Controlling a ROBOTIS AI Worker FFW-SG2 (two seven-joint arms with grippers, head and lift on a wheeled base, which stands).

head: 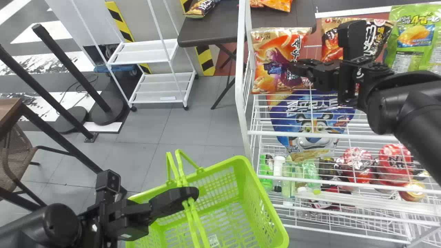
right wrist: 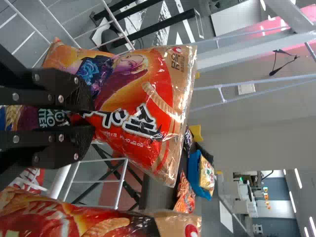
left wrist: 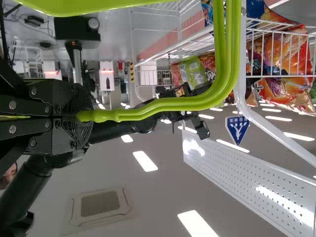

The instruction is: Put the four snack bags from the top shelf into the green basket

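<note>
Your right tool (right wrist: 93,119) pinches the orange snack bag (right wrist: 165,98); seen from the head, the green basket (head: 269,204) lies toward seven o'clock, its handles (left wrist: 173,103) clamped in your left tool (head: 191,193).

Clasping the green basket (head: 263,199) from its left side with the tightly closed left gripper (head: 193,194); holding the right arm (head: 415,113) outstretched to the basket's right, with the right gripper (head: 296,67) beyond the basket.
</note>
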